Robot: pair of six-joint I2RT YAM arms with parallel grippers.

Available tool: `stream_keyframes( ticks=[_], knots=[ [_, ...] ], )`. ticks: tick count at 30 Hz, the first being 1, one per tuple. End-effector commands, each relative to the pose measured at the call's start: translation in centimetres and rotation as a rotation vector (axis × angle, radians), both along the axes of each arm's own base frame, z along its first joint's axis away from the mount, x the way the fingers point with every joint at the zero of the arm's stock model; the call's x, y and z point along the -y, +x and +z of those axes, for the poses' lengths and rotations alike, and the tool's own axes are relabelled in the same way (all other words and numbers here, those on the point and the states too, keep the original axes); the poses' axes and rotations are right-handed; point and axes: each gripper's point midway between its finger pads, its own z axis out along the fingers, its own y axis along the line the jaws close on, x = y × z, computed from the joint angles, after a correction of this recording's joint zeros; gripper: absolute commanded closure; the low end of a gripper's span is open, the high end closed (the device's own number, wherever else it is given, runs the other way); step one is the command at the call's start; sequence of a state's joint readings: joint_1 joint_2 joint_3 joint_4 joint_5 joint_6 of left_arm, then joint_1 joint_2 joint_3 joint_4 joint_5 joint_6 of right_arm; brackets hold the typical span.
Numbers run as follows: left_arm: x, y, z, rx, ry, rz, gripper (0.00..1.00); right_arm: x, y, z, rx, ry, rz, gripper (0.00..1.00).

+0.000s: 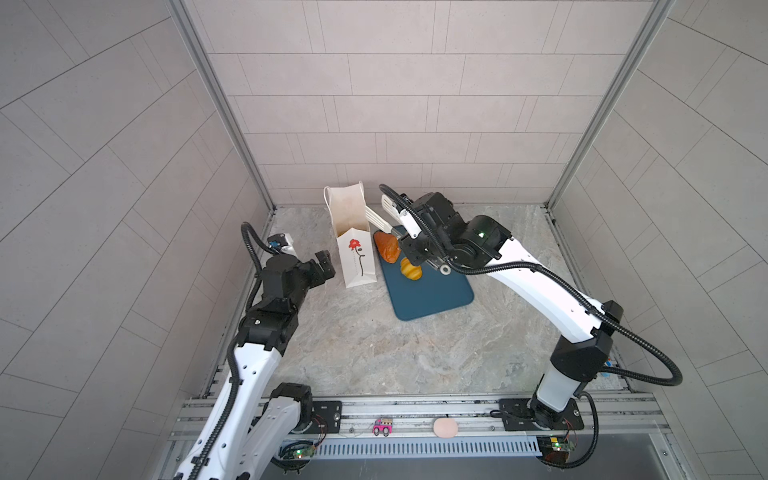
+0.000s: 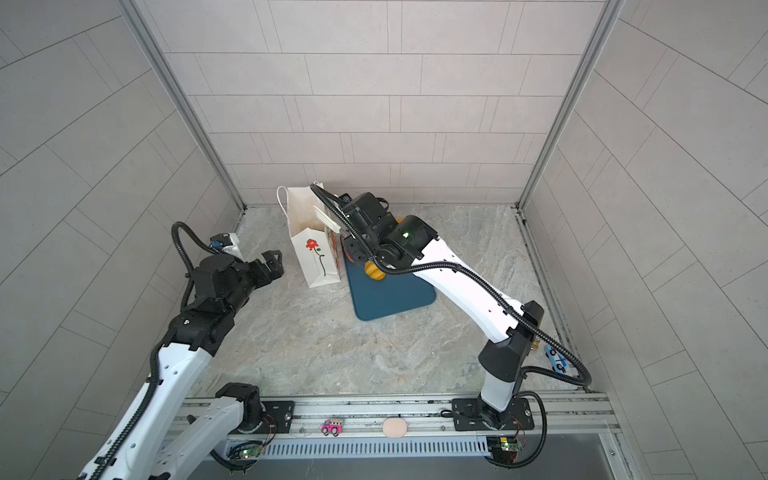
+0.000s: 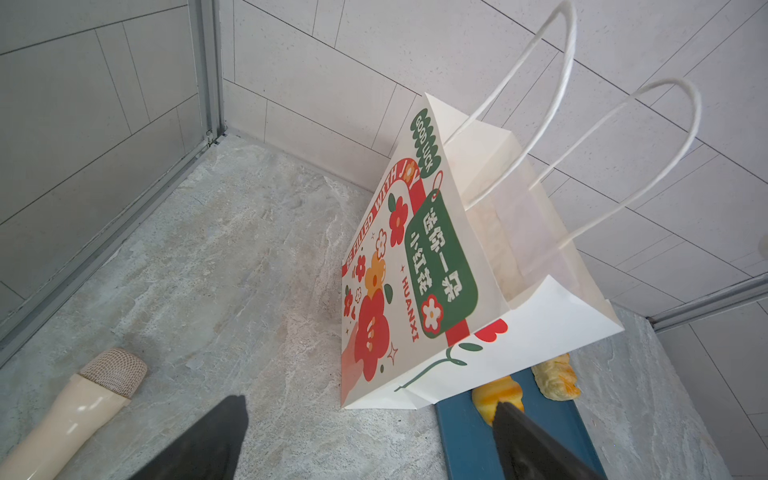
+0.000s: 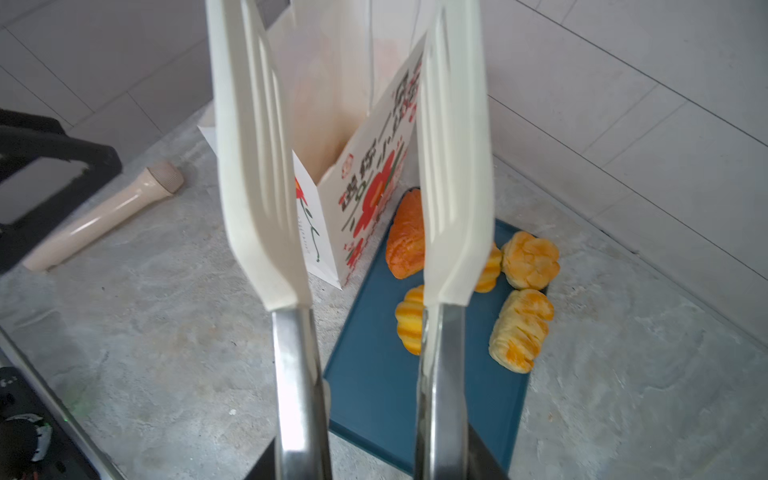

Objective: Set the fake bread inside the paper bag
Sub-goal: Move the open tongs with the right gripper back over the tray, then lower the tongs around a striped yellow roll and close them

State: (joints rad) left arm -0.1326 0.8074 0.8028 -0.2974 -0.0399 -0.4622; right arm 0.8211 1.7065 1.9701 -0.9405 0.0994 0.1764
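Note:
The white paper bag (image 1: 353, 245) (image 2: 316, 249) (image 3: 457, 270) (image 4: 332, 145) stands upright, mouth open, at the left edge of the dark-blue tray (image 1: 432, 295) (image 4: 374, 395). Fake bread lies on the tray: a reddish-brown loaf (image 1: 387, 247) (image 4: 405, 241), two striped rolls (image 4: 409, 326) (image 4: 488, 268), a knobbly bun (image 4: 530, 259) and a flaky pastry (image 4: 519, 328). My right gripper (image 1: 409, 241) (image 4: 376, 457) is shut on white-tipped metal tongs (image 1: 384, 216) (image 4: 262, 187). The tongs' blades stand apart, empty, at the bag's mouth. Left of the bag, my left gripper (image 1: 324, 264) (image 3: 370, 405) is open and empty.
A beige toy microphone (image 3: 75, 407) (image 4: 104, 224) lies on the table left of the bag. On the front rail sit a pink toy car (image 1: 382, 427) and a pink oval (image 1: 445, 428). A blue toy car (image 2: 557, 359) lies at the right edge. Walls close three sides.

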Motion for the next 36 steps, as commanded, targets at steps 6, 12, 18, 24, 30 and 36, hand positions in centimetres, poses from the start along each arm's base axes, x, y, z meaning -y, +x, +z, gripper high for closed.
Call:
stream_keyframes(
  ticks=[6, 12, 18, 24, 30, 36],
  knots=[
    [-0.6, 0.0, 0.7, 0.024, 0.019, 0.039, 0.0, 6.7, -0.5, -0.5, 0.055, -0.045, -0.168, 0.51],
    [-0.8, 0.1, 0.5, 0.031, 0.008, 0.055, 0.0, 8.5, -1.2, -5.2, -0.014, -0.136, -0.173, 0.5],
    [-0.5, 0.2, 0.6, 0.033, -0.001, 0.042, 0.0, 9.4, -1.6, -9.8, -0.083, -0.232, -0.168, 0.5],
    [-0.3, 0.2, 0.6, 0.024, 0.002, 0.035, 0.0, 9.3, -2.1, -13.9, -0.181, -0.293, -0.151, 0.46],
    [-0.1, 0.3, 0.6, 0.022, 0.004, 0.031, 0.0, 9.0, -2.1, -17.5, -0.268, -0.358, -0.145, 0.45],
    [-0.2, 0.2, 0.4, 0.017, 0.011, 0.037, 0.0, 9.0, -1.5, -20.1, -0.323, -0.391, -0.176, 0.45]
  ],
)
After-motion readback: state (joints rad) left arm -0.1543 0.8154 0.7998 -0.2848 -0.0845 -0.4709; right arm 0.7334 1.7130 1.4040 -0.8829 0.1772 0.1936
